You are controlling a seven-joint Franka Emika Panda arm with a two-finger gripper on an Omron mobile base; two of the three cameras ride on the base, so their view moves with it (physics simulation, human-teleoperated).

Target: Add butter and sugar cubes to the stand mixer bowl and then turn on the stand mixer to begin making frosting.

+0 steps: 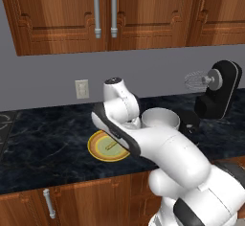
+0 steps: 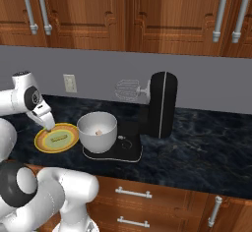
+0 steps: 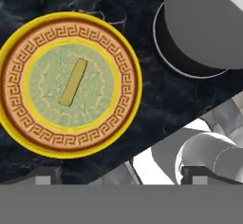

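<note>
Black marble counter (image 2: pixel 206 142) carries everything, and each camera gives its own part. From the right base view the stand mixer (image 2: pixel 160 105) shows whole: its bulky black head is tilted back, the silver wire whisk (image 2: pixel 127 89) hangs in the air to the left of it, and the stand mixer bowl (image 2: pixel 97 131) sits on the flat black base, deep and white, with one tiny pale sugar cube (image 2: pixel 99 132) lying inside. From the left base view the arm covers much of the bowl (image 1: pixel 160 118), so its inside cannot be read there, though the mixer head (image 1: pixel 221 90) and whisk (image 1: pixel 195 81) stand clear at the far right. The hand view looks straight down on the plate (image 3: pixel 124 52), a round yellow dish with an orange key-pattern rim and a pale green centre, and the butter (image 3: pixel 73 82) lies in the middle of it as a thin tan stick set on a slant. The plate (image 2: pixel 43 143) sits on the counter just left of the bowl, apart from it, the butter (image 2: pixel 58 138) a small streak on it. The gripper (image 3: pixel 121 174) hovers above the plate with its two dark tips spread wide at the bottom corners of the hand view, holding nothing and clear of the butter.
</note>
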